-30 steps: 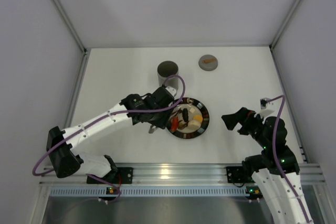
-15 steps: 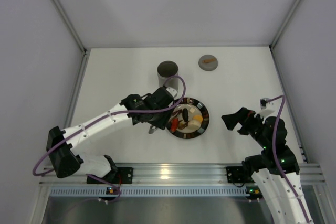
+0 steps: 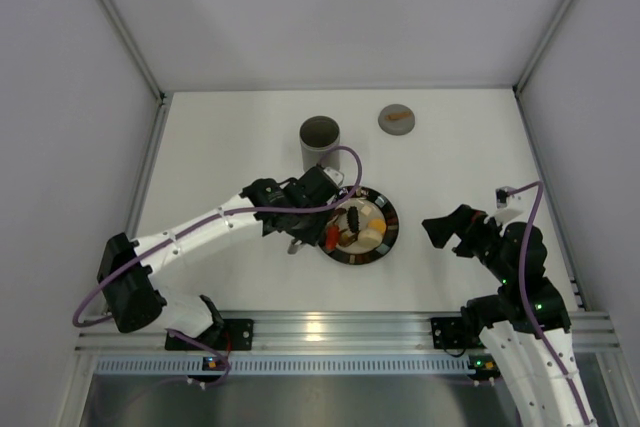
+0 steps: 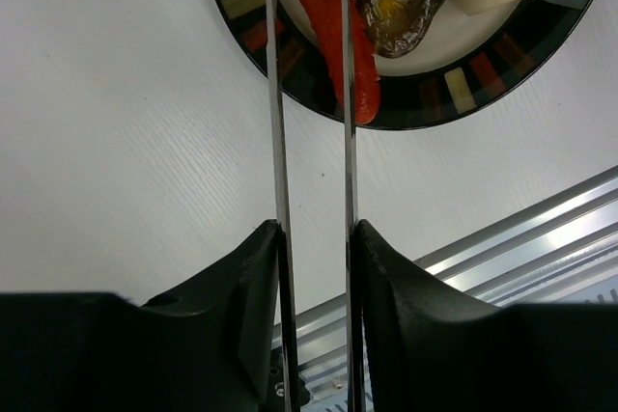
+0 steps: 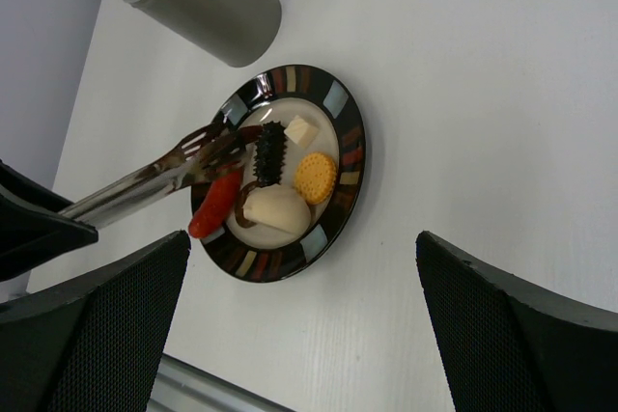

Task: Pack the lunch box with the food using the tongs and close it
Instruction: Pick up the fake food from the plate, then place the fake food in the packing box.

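Note:
The tongs (image 4: 277, 123) run between my left gripper's (image 4: 314, 238) fingers (image 4: 406, 315), which are shut on their two silver arms. Their tips (image 5: 208, 147) reach over the striped dark plate (image 5: 338, 103) and sit on either side of a dark brownish-red piece of food (image 4: 338, 36). Also on the plate lie a cream lump (image 5: 275, 207), a round yellow cracker (image 5: 315, 177), a black spiky piece (image 5: 267, 153) and a pale cube (image 5: 301, 130). The lunch box (image 3: 320, 137) stands upright with its mouth uncovered behind the plate. My right gripper (image 3: 445, 232) hangs open and empty to the right of the plate.
The flat grey lid (image 3: 397, 119) with an orange mark lies at the back, right of the lunch box. An aluminium rail (image 3: 330, 327) runs along the near table edge. White walls close in the left, right and back sides.
My left gripper has squeezed the tongs narrower and shifted slightly right toward the plate. The right arm has not moved.

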`<state>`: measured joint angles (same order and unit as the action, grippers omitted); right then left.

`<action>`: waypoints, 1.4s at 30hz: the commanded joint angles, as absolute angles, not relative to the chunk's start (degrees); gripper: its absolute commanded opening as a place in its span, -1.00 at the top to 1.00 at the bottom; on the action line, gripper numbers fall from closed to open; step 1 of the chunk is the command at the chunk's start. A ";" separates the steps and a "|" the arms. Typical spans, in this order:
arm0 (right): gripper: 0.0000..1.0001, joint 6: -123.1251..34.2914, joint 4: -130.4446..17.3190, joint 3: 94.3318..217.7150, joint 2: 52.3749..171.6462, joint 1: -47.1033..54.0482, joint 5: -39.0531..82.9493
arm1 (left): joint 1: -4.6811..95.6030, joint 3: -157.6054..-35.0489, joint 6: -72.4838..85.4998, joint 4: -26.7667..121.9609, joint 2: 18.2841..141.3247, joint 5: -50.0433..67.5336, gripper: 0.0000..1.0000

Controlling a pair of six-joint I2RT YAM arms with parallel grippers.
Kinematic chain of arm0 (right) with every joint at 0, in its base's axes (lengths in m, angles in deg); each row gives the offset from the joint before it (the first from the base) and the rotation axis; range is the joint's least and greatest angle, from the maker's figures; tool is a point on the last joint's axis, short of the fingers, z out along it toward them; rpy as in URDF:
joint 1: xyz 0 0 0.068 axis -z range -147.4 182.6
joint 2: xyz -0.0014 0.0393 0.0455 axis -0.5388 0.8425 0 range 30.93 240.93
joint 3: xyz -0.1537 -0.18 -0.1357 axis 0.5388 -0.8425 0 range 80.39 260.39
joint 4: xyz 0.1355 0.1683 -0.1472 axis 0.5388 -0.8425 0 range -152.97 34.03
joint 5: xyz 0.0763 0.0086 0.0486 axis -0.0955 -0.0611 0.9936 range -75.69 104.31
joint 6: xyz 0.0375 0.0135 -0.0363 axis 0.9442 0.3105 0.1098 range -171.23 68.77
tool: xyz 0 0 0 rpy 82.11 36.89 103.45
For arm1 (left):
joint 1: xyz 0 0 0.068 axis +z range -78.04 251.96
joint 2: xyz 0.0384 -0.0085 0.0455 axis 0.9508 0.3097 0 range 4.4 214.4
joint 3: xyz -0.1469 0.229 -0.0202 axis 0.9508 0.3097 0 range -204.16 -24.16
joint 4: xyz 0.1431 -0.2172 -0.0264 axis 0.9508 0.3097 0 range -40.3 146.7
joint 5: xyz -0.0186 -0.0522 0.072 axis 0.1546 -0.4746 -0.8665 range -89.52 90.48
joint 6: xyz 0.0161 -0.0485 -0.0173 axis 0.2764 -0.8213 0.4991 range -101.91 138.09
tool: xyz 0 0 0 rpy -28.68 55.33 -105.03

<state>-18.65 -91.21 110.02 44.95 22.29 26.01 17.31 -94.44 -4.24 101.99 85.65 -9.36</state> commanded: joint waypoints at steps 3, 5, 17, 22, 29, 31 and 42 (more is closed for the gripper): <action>-0.99 -18.89 -90.77 110.10 44.55 22.93 25.56 | 17.12 -96.67 -3.62 99.62 85.79 -10.32 0.38; -0.99 -18.89 -90.77 110.10 44.55 22.93 25.56 | 17.12 -97.37 -3.53 100.15 86.13 -10.94 0.47; -0.99 -18.98 -90.68 110.62 44.90 22.93 25.56 | 17.03 -100.80 -2.57 101.38 84.73 -11.82 0.69; -0.99 -18.98 -90.42 110.80 45.08 22.93 25.56 | 17.12 -102.29 -2.48 101.82 83.59 -12.78 0.70; -0.99 -19.06 -90.07 111.15 45.87 22.93 25.73 | 17.12 -109.56 -2.92 103.83 81.47 -16.29 0.68; -0.99 -19.24 -90.07 111.50 46.13 22.93 25.82 | 17.38 -112.12 -3.18 105.24 82.09 -17.70 0.67; -0.99 -19.68 -90.60 112.47 46.57 22.93 25.47 | 27.92 -127.95 -3.97 108.76 89.56 -16.06 0.62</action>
